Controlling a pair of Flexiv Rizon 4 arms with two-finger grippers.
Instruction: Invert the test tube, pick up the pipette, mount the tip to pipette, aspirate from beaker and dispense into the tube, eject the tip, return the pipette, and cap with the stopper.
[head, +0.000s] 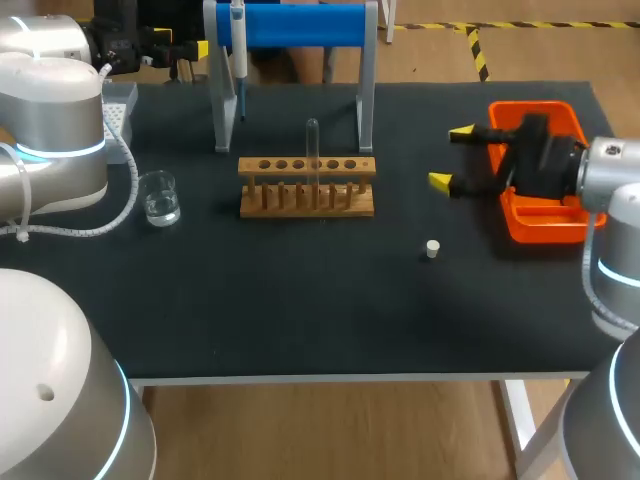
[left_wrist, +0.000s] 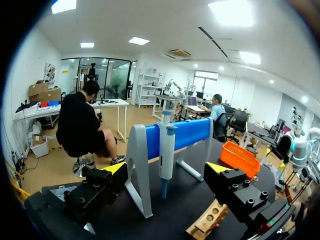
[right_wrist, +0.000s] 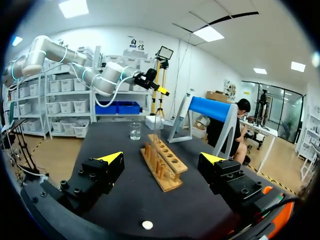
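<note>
Left gripper (left_wrist: 167, 169) and right gripper (head: 452, 157) both sat open and empty, pipette (head: 238, 50) hanging on its stand (head: 300, 25) at 11 o'clock of the rack (head: 305, 207), test tube (head: 312, 150) upside down in the rack, stopper (head: 432, 249) loose at 4 o'clock, so apparently every step remained.

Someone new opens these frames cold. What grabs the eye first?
The blue-barred stand at the table's back, with the pipette hanging on it. Then the wooden rack mid-table with a single test tube standing up from it. At the right is the bright orange tray, where the right tool sits open, its yellow tips pointing toward the rack.
</note>
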